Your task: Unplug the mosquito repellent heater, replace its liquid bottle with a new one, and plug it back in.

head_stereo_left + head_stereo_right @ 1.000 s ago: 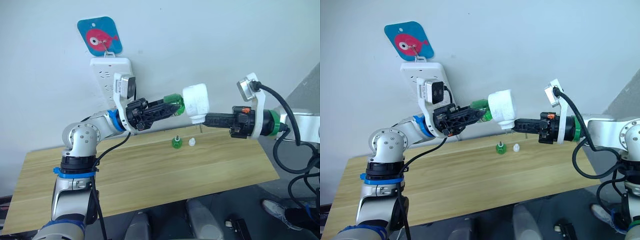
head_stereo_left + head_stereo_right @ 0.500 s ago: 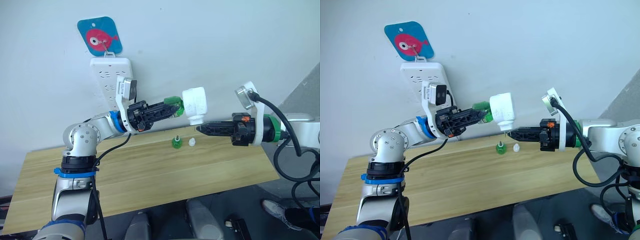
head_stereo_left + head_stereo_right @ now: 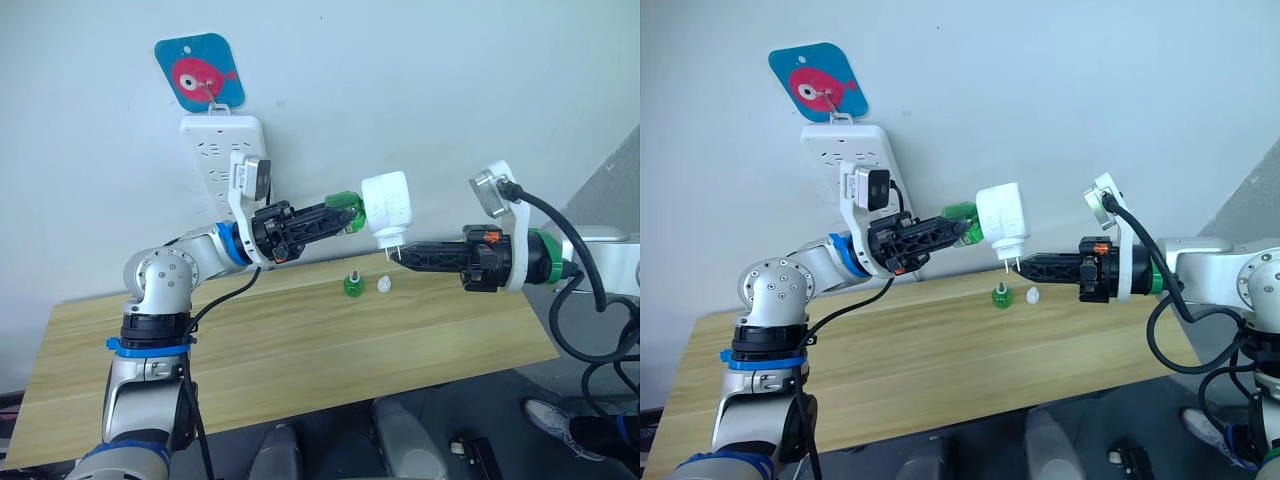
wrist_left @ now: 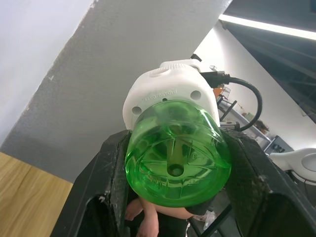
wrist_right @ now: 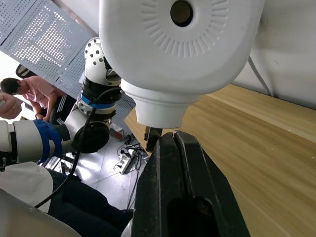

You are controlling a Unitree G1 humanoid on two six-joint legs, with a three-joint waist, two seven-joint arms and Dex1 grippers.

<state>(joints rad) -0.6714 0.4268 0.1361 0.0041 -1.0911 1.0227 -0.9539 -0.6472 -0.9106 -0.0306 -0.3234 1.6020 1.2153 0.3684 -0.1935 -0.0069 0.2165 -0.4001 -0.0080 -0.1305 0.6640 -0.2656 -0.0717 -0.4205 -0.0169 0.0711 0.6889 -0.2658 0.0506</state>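
Heater (image 3: pixel 386 203) hung in mid-air above the tabletop (image 3: pixel 300 350), left hand (image 3: pixel 345 212) pinching its green bottle (image 4: pixel 175 165). Right hand (image 3: pixel 397 256) was pressed together under its prongs; a nudge could twist it loose.

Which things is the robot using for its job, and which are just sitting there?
Job things:
mosquito repellent heater
green bottle, in the left gripper
right gripper, at the heater's prongs
power strip
small green bottle
white cap

Just there:
fish picture
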